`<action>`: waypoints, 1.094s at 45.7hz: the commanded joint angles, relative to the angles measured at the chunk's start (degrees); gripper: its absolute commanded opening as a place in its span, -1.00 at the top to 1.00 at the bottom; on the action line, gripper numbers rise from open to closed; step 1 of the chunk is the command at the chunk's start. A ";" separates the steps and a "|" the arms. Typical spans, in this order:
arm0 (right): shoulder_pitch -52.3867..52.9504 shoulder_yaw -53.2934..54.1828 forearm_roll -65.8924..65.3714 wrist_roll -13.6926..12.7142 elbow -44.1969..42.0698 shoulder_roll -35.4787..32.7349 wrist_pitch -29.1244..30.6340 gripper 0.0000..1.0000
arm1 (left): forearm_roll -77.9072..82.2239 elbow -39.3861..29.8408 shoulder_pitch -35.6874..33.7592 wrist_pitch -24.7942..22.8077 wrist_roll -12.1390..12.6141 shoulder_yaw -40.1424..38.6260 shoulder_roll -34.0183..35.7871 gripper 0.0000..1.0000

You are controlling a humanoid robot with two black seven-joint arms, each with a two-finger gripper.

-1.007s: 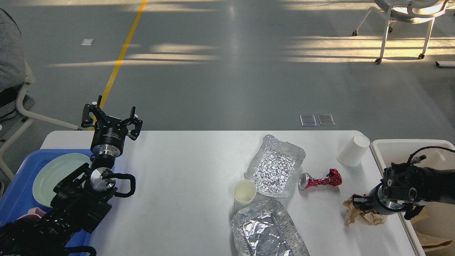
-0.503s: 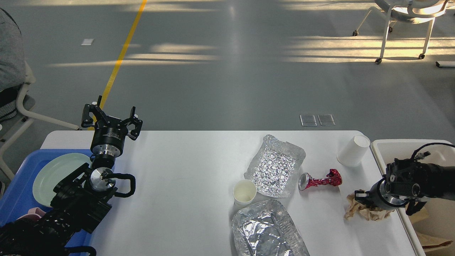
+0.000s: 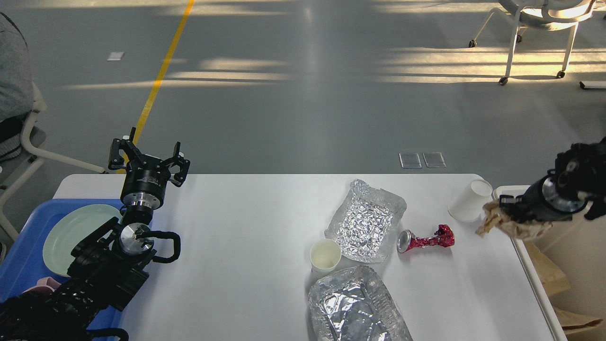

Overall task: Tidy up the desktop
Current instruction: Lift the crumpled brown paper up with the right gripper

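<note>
where the wide smooth white rectangular desktop (image 3: 246, 265) fills the lower middle of the view, it carries the loose litter, with a container at each end. at its left end sits a blue plastic tray (image 3: 21, 255) holding a pale green round plate (image 3: 71, 232) and, at the bottom edge, a bit of something pink (image 3: 40, 285). at its right end stands an off-white rectangular bin (image 3: 532, 265) with brown paper scraps (image 3: 551, 277) lying inside.

on the desktop lie two crinkled silver foil trays, one (image 3: 367, 220) toward the far side and one (image 3: 355, 305) at the near edge, with a cream paper cup (image 3: 325, 255) upright between them, its inside bare. a white paper cup (image 3: 469, 201) stands upside down near the bin, and a crushed red drink can (image 3: 425, 239) lies on its side beside the far foil tray.

the left gripper (image 3: 147, 158) hovers above the desktop's far left corner, fingers spread wide and holding nothing. the right gripper (image 3: 509, 208) is pinched onto a crumpled brown paper wad (image 3: 502, 222).

compared with half a second ago, that wad has left the desktop surface and now hangs over the bin's near rim, the right arm having risen and swung right; the left arm has not moved.
</note>
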 commanded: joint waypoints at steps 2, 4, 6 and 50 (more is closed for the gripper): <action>13.60 0.77 0.01 0.14 0.00 -1.88 11.68 1.00 | 0.00 0.00 0.00 0.08 0.00 0.00 0.00 -1.00; 17.64 1.47 0.01 0.14 0.00 -2.23 15.19 1.00 | 0.00 0.00 0.00 -0.01 0.00 0.00 0.00 -1.00; 21.33 2.52 0.01 0.14 -0.09 -2.23 18.80 1.00 | 0.00 0.00 0.00 -0.01 0.00 0.00 0.00 -1.00; 36.66 17.82 6.34 -1.79 -1.67 -2.32 22.05 1.00 | 0.00 0.00 0.00 -0.01 0.00 0.00 0.00 -1.00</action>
